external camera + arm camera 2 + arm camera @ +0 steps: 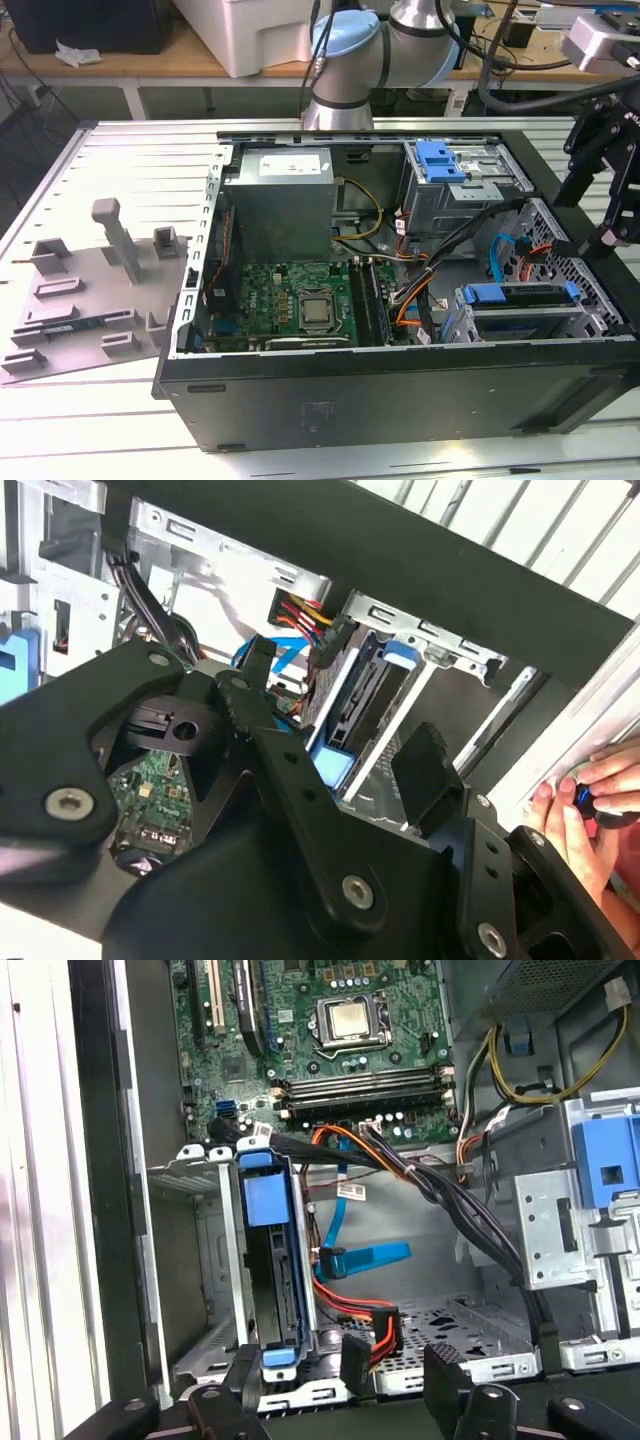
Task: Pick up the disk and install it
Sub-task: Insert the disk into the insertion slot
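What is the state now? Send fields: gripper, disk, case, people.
gripper: open, empty, apart from the disk
disk: seated in the cage, blue rail around it
case: side open, board and cables exposed
people: a hand beside the case in the second wrist view

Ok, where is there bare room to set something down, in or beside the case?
Bare slatted table lies beyond the grey fixture tray at the exterior view's left, and in front of the case. Inside, cables crowd the space between the drive cage and the motherboard.
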Robot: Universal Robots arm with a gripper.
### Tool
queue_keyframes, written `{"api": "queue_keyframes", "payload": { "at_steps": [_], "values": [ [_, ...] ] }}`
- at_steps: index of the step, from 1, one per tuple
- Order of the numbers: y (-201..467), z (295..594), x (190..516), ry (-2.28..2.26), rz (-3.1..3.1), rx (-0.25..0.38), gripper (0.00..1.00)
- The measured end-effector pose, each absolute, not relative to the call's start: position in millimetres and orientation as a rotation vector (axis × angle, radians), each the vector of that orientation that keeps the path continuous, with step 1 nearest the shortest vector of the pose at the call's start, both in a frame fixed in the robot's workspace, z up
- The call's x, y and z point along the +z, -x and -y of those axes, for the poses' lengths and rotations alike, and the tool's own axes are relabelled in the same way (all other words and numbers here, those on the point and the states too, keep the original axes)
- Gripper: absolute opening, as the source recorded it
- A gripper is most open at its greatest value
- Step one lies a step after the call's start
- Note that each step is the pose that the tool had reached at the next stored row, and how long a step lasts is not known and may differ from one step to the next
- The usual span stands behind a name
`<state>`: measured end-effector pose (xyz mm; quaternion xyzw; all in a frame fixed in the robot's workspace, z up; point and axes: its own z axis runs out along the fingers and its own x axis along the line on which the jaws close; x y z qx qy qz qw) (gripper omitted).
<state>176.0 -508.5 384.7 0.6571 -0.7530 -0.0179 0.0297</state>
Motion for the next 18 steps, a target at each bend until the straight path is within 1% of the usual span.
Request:
{"api": "queue_keyframes", "payload": {
  "at_steps": [4, 18],
  "values": [
    [-178.4, 499.1, 378.3, -2.020, 2.315, -0.047, 0.75],
    [-185.9, 497.5, 363.4, -2.005, 2.298, -0.070, 0.75]
  ]
}}
